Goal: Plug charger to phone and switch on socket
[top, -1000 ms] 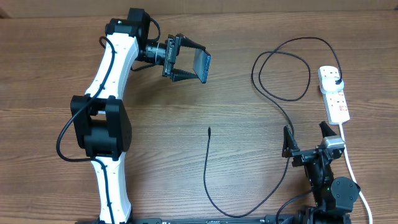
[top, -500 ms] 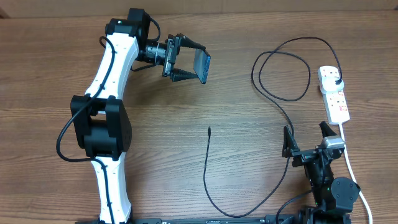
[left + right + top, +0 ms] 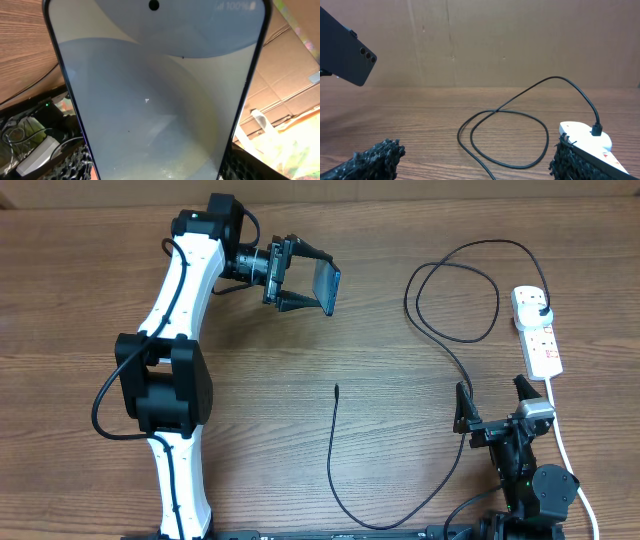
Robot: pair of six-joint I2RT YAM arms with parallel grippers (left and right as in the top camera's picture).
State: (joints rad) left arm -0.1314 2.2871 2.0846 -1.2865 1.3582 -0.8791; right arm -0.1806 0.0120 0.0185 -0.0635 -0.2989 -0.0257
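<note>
My left gripper [image 3: 300, 277] is shut on the phone [image 3: 326, 286] and holds it on edge above the table at the back left. The phone's lit screen [image 3: 155, 95] fills the left wrist view; its dark back shows in the right wrist view [image 3: 347, 52]. The black charger cable [image 3: 445, 330] loops at the right; its plug sits in the white socket strip [image 3: 536, 330], and its connector tip [image 3: 336, 389] lies free mid-table. My right gripper [image 3: 493, 402] is open and empty at the front right, with the cable loop [image 3: 505, 135] and socket [image 3: 587, 142] ahead of it.
The socket's thick white cord [image 3: 565, 445] runs down the right side past the right arm's base. The left arm [image 3: 170, 360] stretches along the table's left. A brown cardboard wall [image 3: 495, 40] stands behind the table.
</note>
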